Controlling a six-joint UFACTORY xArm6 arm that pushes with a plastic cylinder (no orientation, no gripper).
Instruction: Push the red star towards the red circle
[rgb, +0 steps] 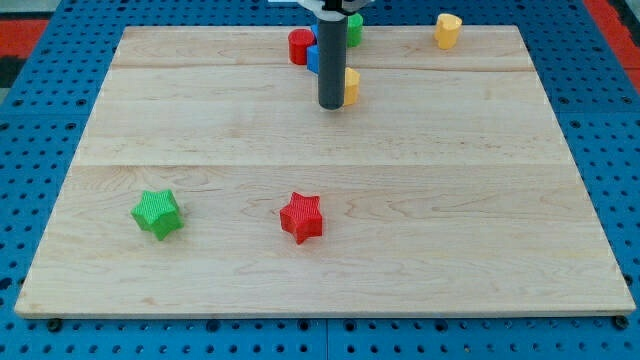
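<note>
The red star (302, 217) lies on the wooden board in the lower middle of the view. The red circle (300, 46) stands near the view's top, just left of the rod. My tip (331, 105) rests on the board at the upper middle, far above the red star and a little below and right of the red circle. The rod partly hides a blue block (313, 57) and a yellow block (350, 86) that sits right beside the tip.
A green star (157, 213) lies at the lower left. A green block (354, 28) peeks out behind the rod at the top. A yellow block (447, 30) stands at the top right. The board's edge (320, 312) runs along the bottom.
</note>
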